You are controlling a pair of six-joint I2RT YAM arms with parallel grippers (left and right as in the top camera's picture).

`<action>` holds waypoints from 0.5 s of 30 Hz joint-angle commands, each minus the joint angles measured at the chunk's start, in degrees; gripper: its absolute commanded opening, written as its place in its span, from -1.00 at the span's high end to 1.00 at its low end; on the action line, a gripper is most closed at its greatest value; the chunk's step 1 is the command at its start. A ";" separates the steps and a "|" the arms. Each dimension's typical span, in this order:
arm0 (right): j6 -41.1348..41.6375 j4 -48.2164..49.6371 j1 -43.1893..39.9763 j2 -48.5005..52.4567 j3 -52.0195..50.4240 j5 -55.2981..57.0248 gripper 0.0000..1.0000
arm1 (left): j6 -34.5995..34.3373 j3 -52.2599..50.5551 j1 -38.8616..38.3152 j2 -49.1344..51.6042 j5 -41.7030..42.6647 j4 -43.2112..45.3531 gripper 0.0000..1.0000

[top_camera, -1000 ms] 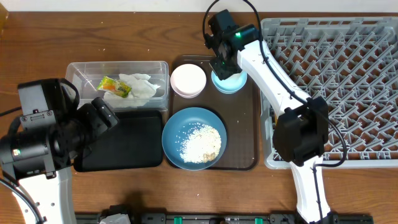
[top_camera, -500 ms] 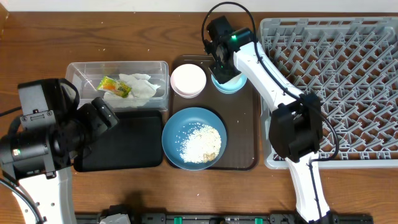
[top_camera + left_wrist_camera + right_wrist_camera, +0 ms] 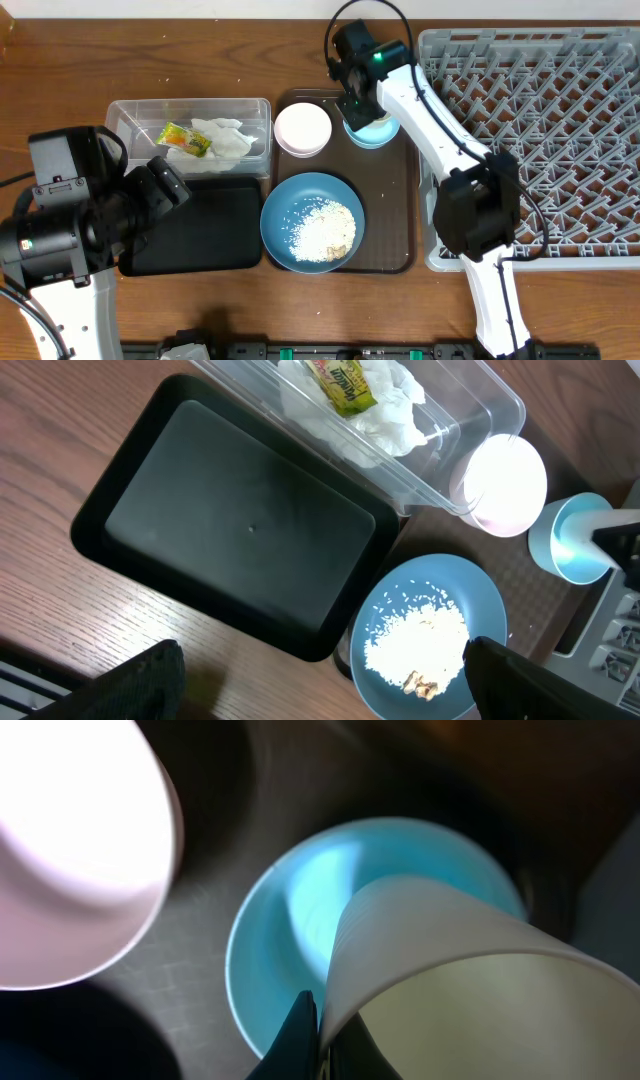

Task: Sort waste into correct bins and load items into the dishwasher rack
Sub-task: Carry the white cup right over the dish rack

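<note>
On the textured brown serving tray (image 3: 395, 235), the round, glossy dark-blue dish (image 3: 283, 205) carries a loose heap of white rice grains (image 3: 322, 230). At its 12 o'clock sits the smooth white bowl (image 3: 302, 128), and at 1 o'clock the light-blue bowl (image 3: 372, 139), with the thin-walled small white cup (image 3: 450, 970) tilted inside it. The right gripper (image 3: 325, 1035) is clenched on that cup's rim, one dark finger on either side of the wall. At the dish's 10 o'clock the clear plastic tub (image 3: 120, 112), rectangular with rounded corners, holds the crumpled paper napkin (image 3: 228, 142) and the shiny yellow-green snack wrapper (image 3: 185, 140), which lies against the napkin. The shallow matte black tray (image 3: 200, 230) lies at 9 o'clock, just beside the tub. The grey rack (image 3: 540, 90), a square lattice of pegs, stands at 3 o'clock on the wooden table (image 3: 100, 50). The left gripper (image 3: 320, 650) hangs over the black tray's edge with its jaws spread wide, grasping nothing.
</note>
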 commanded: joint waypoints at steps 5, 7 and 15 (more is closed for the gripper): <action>-0.52 1.53 -3.80 -13.49 2.97 -9.31 0.98 | -0.11 0.96 0.28 0.11 -0.52 -0.11 -0.83; -0.61 1.55 -6.80 -15.34 2.97 -14.21 0.98 | -0.11 0.94 0.28 0.11 -0.52 0.11 -0.83; -7.15 -0.11 -23.69 -14.60 1.90 -46.69 0.98 | -0.11 0.94 0.28 0.11 -0.52 0.07 -0.83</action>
